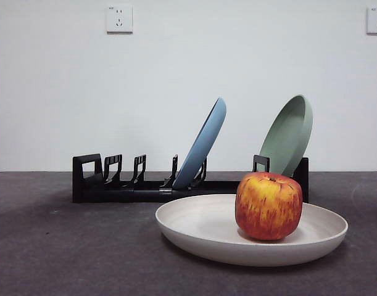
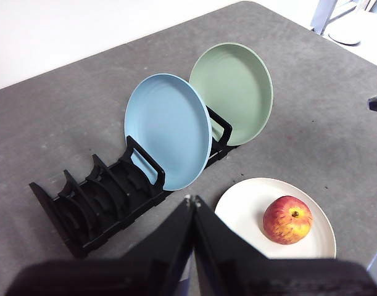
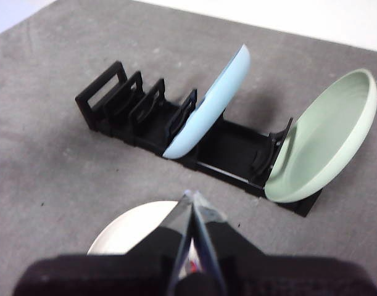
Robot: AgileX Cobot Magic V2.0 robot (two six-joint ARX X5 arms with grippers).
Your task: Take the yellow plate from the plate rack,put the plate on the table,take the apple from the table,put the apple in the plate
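Both grippers are up off the table right now. The left gripper (image 2: 191, 200) has its jaws pressed together with nothing between them, hanging above the table (image 2: 65, 111) on the near side of the plate rack (image 2: 95, 206). The right gripper (image 3: 191, 197) is pinched closed and empty too, sitting over the near edge of the yellow plate (image 3: 136, 225).

In the front view neither arm shows at all. The yellow plate (image 1: 200, 231), which honestly looks more cream, lies flat on the table (image 1: 65, 246) just in front of the plate rack (image 1: 114, 185). The apple (image 1: 268, 205) sits upright in it, a bit toward 3 o'clock of the plate's middle, stem at 12.

Behind, the blue plate (image 1: 203, 145) leans in a slot around mid-rack, and the pale green plate (image 1: 290, 132) leans at the rack's 3 o'clock end.
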